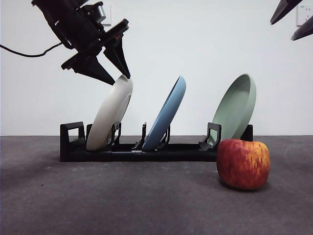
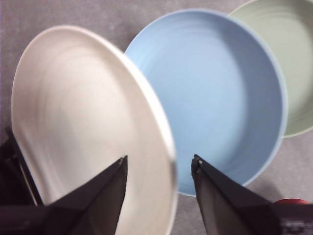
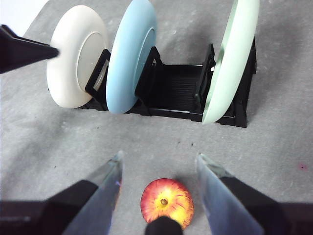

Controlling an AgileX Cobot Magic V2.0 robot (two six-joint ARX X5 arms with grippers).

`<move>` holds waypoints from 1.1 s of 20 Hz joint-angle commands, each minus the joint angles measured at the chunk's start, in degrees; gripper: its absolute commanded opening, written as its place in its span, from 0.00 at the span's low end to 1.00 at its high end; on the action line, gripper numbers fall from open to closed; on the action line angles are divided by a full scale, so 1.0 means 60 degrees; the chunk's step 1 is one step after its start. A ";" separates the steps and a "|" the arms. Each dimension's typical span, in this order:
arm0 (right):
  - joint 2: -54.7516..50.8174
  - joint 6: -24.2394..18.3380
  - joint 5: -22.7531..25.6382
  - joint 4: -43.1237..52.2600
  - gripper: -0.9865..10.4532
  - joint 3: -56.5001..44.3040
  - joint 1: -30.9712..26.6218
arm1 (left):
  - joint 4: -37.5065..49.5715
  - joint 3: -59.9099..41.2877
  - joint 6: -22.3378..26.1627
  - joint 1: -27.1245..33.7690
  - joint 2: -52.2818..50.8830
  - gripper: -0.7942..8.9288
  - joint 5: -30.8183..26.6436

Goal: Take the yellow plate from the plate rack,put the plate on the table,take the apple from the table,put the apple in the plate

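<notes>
The yellow plate (image 1: 110, 115) leans in the leftmost slot of the black plate rack (image 1: 73, 147). My left gripper (image 1: 121, 80) is open at the plate's top rim, one jaw on each side of it; the left wrist view shows the rim (image 2: 166, 147) between the jaws of this gripper (image 2: 159, 158). The apple (image 1: 243, 164) sits on the table (image 1: 122, 200) in front of the rack's right end. My right gripper (image 3: 160, 155) is open and empty, high above the apple (image 3: 166, 201), and shows as black tips at the front view's top right (image 1: 282, 31).
A blue plate (image 1: 166, 115) stands in the rack's middle slot and a sage-green plate (image 1: 237, 107) at its right end, just behind the apple. The blue plate (image 2: 215, 98) is just to the right of the yellow one.
</notes>
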 commanded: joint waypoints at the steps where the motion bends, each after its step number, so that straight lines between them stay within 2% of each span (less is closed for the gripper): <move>1: 0.0004 -0.0117 0.0029 0.0044 0.31 0.0018 0.0011 | 0.0131 0.0000 0.0135 -0.0040 0.0076 0.30 0.0033; 2: 0.0004 -0.0117 0.0033 0.0044 0.31 0.0018 0.0011 | 0.0146 0.0000 0.0146 -0.0040 0.0076 0.24 0.0109; 3: 0.0004 -0.0117 0.0036 0.0044 0.31 0.0018 0.0007 | 0.0142 0.0000 0.0215 -0.0040 0.0073 0.12 0.0211; 4: 0.0004 -0.0117 0.0036 0.0044 0.31 0.0018 0.0007 | 0.0142 0.0000 0.0346 -0.0040 0.0073 0.07 0.0291; 9: 0.0004 -0.0117 0.0040 0.0047 0.31 0.0018 0.0007 | -0.0186 0.0251 0.0386 -0.0040 -0.0131 0.07 0.0412; 12: 0.0004 -0.0113 0.0055 0.0055 0.31 0.0018 0.0007 | -0.1603 0.1198 0.0528 -0.0113 -0.0630 0.07 0.0423; 16: 0.0004 -0.0117 0.0058 0.0066 0.31 0.0018 0.0007 | -0.4175 0.2765 0.1668 -0.0561 -0.1534 0.07 0.0404; 22: 0.0004 -0.0120 0.0062 0.0124 0.31 0.0018 0.0007 | -0.6306 0.2947 0.2353 -0.1756 -0.3636 0.07 0.0332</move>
